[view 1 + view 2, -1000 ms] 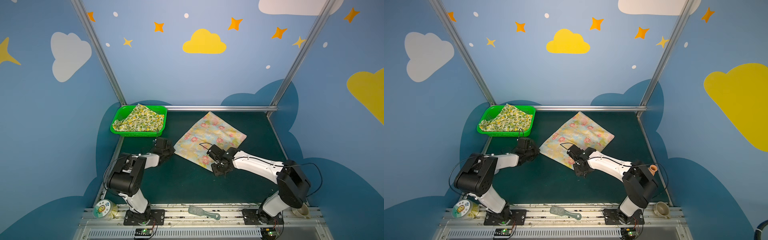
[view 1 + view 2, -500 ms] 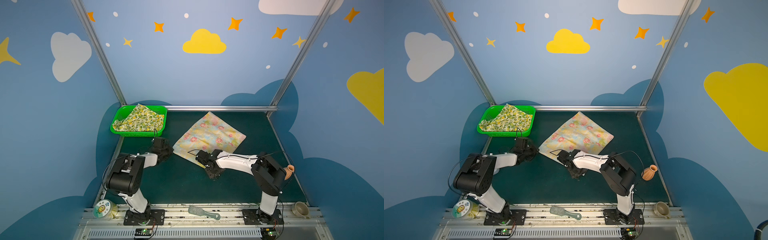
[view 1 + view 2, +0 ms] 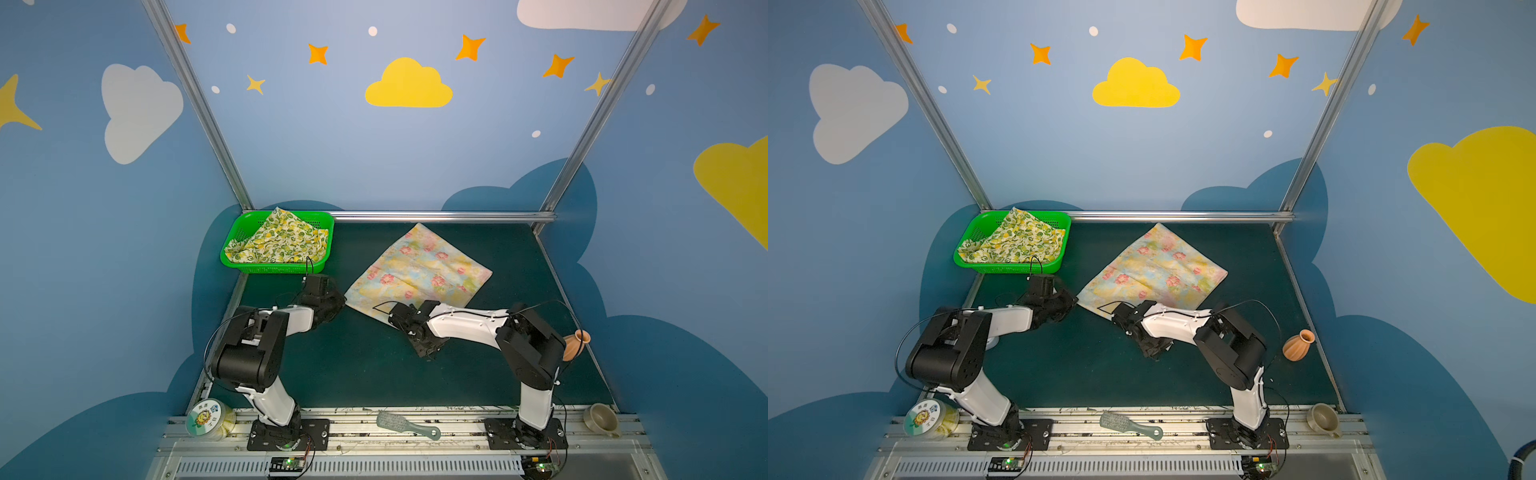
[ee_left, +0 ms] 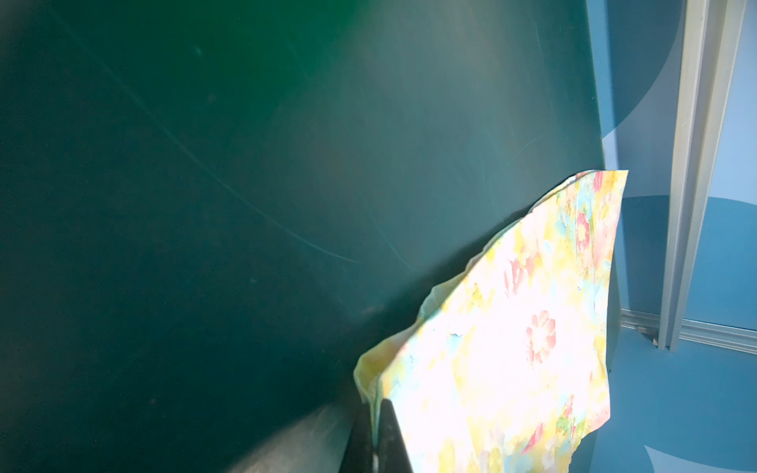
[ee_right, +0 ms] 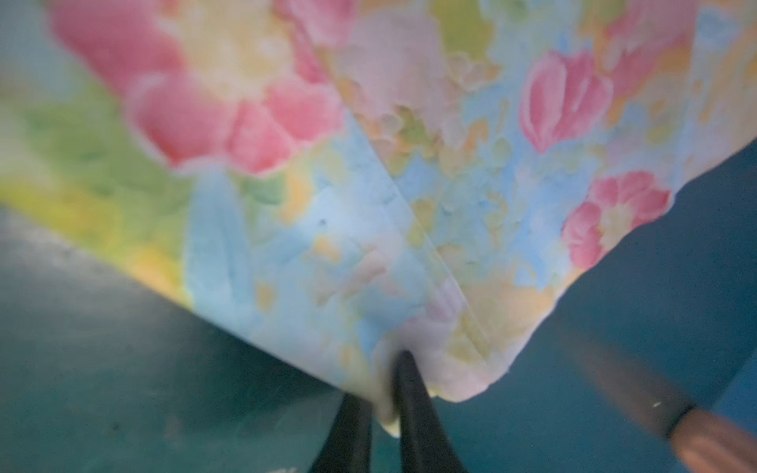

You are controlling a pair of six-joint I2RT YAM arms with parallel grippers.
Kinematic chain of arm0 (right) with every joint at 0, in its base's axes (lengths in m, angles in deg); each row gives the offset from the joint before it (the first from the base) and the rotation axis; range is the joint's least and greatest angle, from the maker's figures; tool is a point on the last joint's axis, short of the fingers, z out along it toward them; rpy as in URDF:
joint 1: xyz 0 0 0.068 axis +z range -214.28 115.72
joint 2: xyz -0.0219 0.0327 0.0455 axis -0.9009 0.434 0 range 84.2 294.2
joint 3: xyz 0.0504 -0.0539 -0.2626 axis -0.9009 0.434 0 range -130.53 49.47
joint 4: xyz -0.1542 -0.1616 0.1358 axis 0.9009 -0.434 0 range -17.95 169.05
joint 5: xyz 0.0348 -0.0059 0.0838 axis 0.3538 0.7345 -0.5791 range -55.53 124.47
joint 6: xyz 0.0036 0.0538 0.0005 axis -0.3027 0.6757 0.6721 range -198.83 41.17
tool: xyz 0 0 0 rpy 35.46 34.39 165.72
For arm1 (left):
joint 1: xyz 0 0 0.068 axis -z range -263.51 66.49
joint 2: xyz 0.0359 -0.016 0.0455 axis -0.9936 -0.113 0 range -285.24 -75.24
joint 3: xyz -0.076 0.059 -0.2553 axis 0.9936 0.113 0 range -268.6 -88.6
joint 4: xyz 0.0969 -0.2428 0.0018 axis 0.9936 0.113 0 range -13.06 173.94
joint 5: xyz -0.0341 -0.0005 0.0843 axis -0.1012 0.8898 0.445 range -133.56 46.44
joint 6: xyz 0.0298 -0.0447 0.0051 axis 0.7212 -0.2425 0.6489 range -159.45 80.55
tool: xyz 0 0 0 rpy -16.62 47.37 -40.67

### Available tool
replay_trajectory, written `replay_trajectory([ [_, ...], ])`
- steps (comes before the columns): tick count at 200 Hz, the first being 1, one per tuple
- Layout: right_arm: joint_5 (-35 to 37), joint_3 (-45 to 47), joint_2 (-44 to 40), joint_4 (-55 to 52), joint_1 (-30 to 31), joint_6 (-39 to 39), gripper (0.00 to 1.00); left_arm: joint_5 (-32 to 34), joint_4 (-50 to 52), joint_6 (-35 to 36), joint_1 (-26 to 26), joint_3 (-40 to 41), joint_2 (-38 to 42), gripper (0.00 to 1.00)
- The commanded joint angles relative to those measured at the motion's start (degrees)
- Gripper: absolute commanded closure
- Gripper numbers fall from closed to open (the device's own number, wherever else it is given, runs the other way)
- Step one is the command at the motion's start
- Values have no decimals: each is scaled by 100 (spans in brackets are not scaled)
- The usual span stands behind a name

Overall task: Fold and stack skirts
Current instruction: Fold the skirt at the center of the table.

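1. counter [image 3: 374, 374]: dark green. i see both arms reaching out low over it in both top views.

2. floral skirt [image 3: 419, 266]: pastel yellow-blue with pink flowers, spread on the counter. most of it lies beyond the two end effectors, and its near edge runs between them.

3. green basket [image 3: 232, 266]: just beyond the left end effector, at the far corner of the counter.

4. lemon skirt [image 3: 278, 241]: loosely bunched inside the basket, well apart from the right end effector.

5. left end effector [image 4: 375, 413]: fingers pressed together, pinching the corner of the floral skirt nearest the basket. the wrist view shows cloth caught between the black fingers.

6. right end effector [image 5: 385, 368]: fingers still slightly open, closing on the near edge of the floral skirt beside a seam. this wrist view is blurred.

7. small items: a terracotta vase [image 3: 1296, 345] beside the right arm's elbow, and a round tin [image 3: 208, 419], a brush [image 3: 407, 424] and a cup [image 3: 600, 419] on the front rail, well behind both end effectors.
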Motion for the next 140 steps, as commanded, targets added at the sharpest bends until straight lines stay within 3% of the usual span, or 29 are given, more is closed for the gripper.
replay_trajectory([
  [1,-49,-27,175,-144,10,-2,100,-8,146,116,-60,-118,-2,96],
  [109,-1304,-798,77,-381,1038,306,100,-78,515,399,-120,-623,-132,96],
  [128,-1322,-823,69,-346,1046,385,82,-104,522,406,-120,-636,-140,96],
  [140,-1265,-812,47,-354,1050,384,76,-122,531,432,-119,-640,-133,96],
])
